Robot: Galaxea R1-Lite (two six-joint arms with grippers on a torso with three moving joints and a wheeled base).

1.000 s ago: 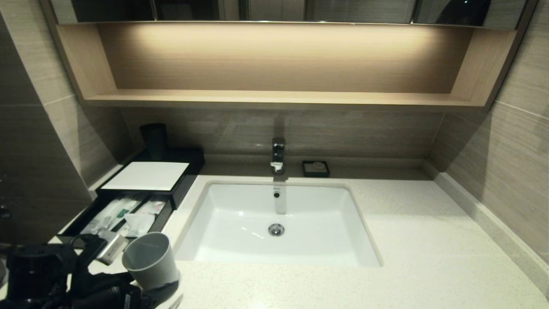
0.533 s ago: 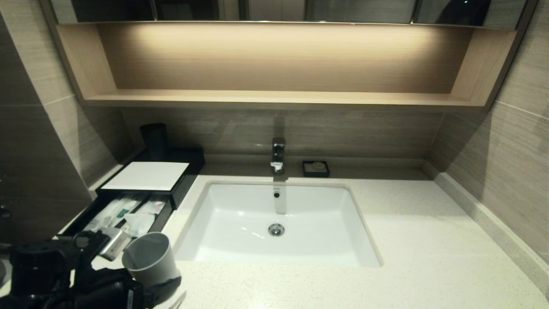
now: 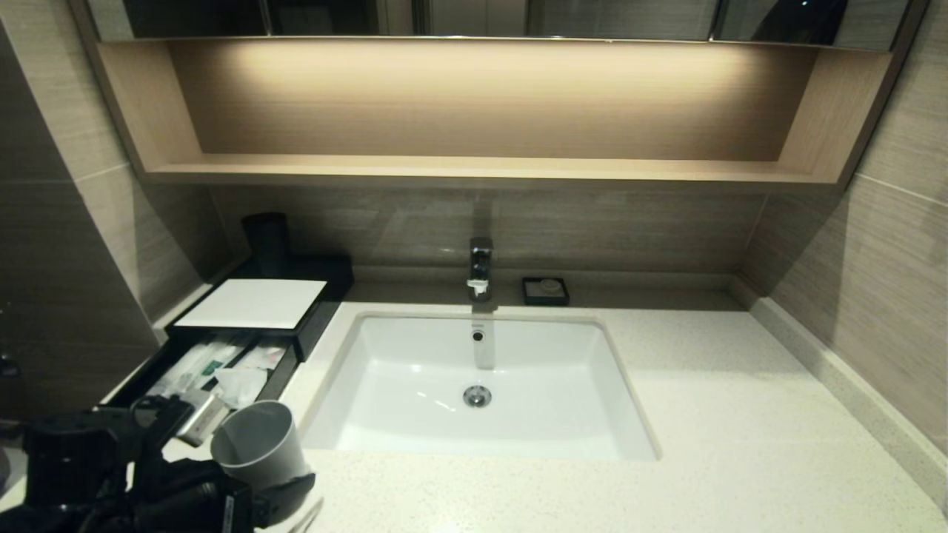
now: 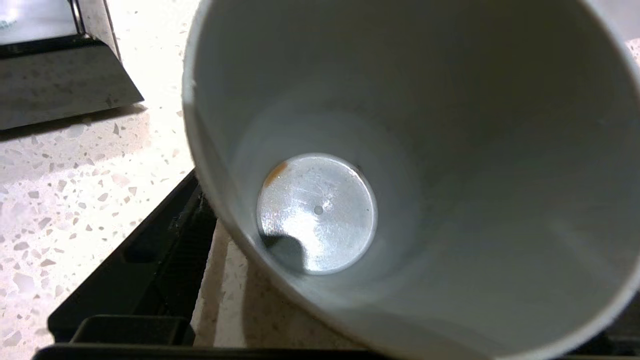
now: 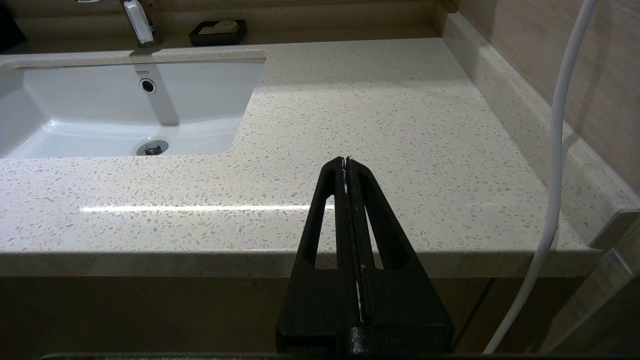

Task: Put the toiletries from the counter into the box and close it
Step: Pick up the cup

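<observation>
Several packets [image 3: 194, 364] lie in the box's [image 3: 255, 303] open drawer; they look light and slick, so push its rigid front. Left gripper [image 3: 222, 474] sits near it, jaws hidden by a cup [image 3: 259, 448]; right gripper [image 5: 346, 162] is pressed together.

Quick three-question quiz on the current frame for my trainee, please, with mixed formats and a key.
1. True or false: the drawer of the black box is pushed shut.
2. What does the left gripper hold? A) grey cup B) soap bar C) towel
3. Fill in: the right gripper's fingers are ___ (open/shut).

Key:
1. False. The drawer stands open with packets inside.
2. A
3. shut, with nothing between them, over the counter edge.
</observation>
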